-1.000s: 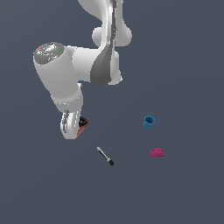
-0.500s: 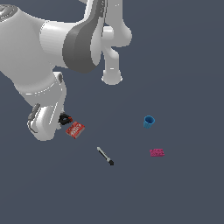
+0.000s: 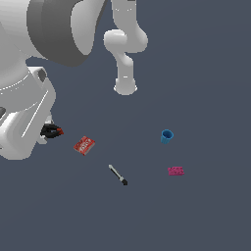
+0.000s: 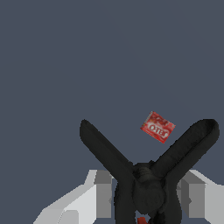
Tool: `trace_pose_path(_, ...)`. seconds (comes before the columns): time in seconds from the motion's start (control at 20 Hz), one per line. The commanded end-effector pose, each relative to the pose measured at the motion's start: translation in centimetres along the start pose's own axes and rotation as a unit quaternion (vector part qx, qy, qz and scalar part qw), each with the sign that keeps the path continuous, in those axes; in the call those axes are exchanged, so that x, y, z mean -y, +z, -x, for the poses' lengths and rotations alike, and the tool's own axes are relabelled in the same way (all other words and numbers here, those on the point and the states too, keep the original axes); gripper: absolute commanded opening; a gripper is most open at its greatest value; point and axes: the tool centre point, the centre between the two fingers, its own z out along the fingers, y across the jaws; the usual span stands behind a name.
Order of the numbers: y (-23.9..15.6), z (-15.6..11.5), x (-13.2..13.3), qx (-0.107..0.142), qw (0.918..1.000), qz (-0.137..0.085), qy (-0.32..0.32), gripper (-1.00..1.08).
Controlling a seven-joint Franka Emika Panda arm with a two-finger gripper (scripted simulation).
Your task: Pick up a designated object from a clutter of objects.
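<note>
The fingers (image 4: 148, 192) are closed on the black clamp (image 4: 148, 175): in the wrist view one pale finger stands on each side of its pivot, and its two dark handles spread away from the hand like an X. In the exterior view the clamp (image 3: 51, 131) shows only as a small black shape with a red-orange tip, at the edge of the big white arm (image 3: 24, 117), where the pale fingertips show beside it. It seems to be already off the counter (image 3: 206, 73), though I cannot see a clear gap under it. From the clamp, the flat red box (image 3: 84, 145) lies near, at about four o'clock in the exterior view, and it is seen also past the clamp in the wrist view. The marker (image 3: 117, 175) lies further in the same direction. The blue cup (image 3: 166, 136) is well apart at three o'clock, with the pink block (image 3: 176, 171) below it. I judge that the main risk now is slipping: the hold is on the rounded pivot, so the clamp could turn or drop if the arm moves fast. A fall could land it on the red box.
</note>
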Motion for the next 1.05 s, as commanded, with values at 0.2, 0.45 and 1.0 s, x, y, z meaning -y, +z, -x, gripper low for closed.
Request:
trace_pose_path(0.2, -2.5, -1.6, 1.4, 0.001, 1.0, 0.0, -0.001, -1.0)
trace_pose_path(0.45, -3.7, -2.3, 2.0, 0.001, 1.0, 0.0, -0.001, -1.0)
trace_pose_path(1.0, -4.6, -2.9, 2.6, 0.001, 1.0, 0.0, 0.0, -1.0)
